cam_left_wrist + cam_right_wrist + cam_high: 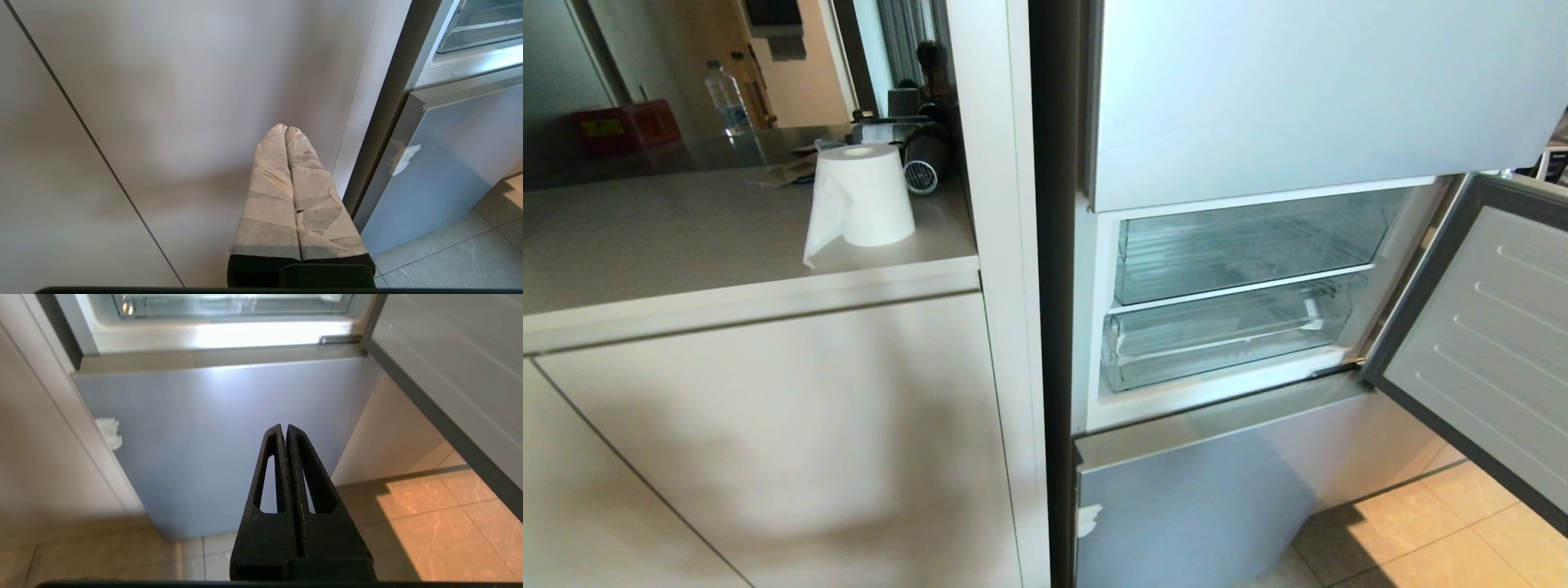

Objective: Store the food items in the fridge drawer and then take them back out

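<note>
Behind clear fridge drawer (1217, 339), contents indistinct

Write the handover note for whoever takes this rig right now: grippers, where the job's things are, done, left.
Left gripper: jaws shut, empty, low in front of the cabinet panel.
Right gripper: jaws shut, empty, low in front of the lower fridge panel.
Fridge door is open. The fridge drawer is pushed in and looks empty.
No food item shows in any view, so how far the job has got cannot be told.
Left: find the food before anything else.
</note>
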{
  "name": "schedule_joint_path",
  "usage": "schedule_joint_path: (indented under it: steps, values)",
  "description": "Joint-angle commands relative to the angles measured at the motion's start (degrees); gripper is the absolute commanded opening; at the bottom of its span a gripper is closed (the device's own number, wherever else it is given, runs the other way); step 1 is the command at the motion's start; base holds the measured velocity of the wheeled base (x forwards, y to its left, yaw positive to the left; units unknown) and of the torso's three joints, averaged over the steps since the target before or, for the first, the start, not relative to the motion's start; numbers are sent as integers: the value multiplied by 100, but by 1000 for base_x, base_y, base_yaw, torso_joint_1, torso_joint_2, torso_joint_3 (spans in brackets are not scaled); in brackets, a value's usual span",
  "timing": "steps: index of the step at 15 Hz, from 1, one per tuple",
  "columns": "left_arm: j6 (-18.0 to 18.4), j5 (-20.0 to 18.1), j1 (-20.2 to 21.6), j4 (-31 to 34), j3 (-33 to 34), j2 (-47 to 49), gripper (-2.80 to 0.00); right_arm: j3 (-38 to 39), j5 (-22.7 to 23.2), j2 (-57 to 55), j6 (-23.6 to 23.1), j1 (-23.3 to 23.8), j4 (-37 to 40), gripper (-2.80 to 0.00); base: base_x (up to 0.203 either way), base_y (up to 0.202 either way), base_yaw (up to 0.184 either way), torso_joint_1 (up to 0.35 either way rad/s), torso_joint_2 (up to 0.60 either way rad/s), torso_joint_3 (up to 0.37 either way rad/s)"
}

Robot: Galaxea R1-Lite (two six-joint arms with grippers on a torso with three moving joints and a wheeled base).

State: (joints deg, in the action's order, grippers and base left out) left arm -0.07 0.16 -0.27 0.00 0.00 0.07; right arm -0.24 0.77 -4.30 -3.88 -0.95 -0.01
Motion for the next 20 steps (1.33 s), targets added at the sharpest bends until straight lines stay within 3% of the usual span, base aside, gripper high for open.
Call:
schedule_joint_path:
  steps: [1,11,20]
  values:
    - [-1,2,0,0,0,1,-280,24,2,430,26,51,10,-280,0,0,0,0,0,0]
    - [-1,2,0,0,0,1,-280,24,11,430,-31,51,10,-280,-1,0,-7,1,0,0]
    - [-1,2,0,0,0,1,-280,24,-6,430,85,51,-8,-280,-2,6,-172,4,1,3]
